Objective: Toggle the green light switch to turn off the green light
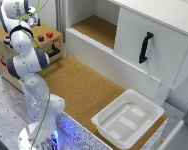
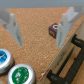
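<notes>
Cork surface (image 1: 84,87) carries a white bin (image 1: 128,117) on the exterior view's right. Far left, fingers (image 2: 15,31) hang spread wide and empty over the box (image 1: 16,50), near its green switch (image 2: 20,75).

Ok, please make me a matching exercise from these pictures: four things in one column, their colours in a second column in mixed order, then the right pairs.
Things:
1. tray on the cork surface
2. handle on the cabinet door
3. block beside the dark block on the wooden box
4. round switch beside the blue switch

Colours:
A. green
B. white
C. red
D. black

Pairs: 1-B, 2-D, 3-C, 4-A
</notes>
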Controlling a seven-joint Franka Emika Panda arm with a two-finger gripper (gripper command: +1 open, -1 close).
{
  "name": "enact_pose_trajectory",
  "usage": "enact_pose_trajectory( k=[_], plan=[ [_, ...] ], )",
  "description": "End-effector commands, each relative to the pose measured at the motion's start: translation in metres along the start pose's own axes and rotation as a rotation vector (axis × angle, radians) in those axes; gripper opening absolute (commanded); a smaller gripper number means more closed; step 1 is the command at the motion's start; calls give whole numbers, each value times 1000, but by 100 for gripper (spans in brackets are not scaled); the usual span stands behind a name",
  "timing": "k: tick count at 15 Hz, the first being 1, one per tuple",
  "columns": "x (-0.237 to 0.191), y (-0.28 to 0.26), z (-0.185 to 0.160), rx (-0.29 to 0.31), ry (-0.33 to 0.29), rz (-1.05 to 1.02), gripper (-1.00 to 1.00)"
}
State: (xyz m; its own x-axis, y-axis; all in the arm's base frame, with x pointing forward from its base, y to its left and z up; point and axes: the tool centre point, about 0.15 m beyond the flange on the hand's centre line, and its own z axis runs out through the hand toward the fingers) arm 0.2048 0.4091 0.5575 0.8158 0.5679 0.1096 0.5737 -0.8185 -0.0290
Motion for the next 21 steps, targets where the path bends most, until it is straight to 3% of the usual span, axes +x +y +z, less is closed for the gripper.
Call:
enact_pose_trajectory(
  k=[1,4,9,15,21],
  plan=[
    [-22,35,4,85,36,172,100],
    [-40,63,6,66,64,254,100],
    [-69,121,4,100,123,291,100],
    [-95,170,-5,48,121,231,100],
    [-137,236,-7,47,125,248,100]
  ],
)
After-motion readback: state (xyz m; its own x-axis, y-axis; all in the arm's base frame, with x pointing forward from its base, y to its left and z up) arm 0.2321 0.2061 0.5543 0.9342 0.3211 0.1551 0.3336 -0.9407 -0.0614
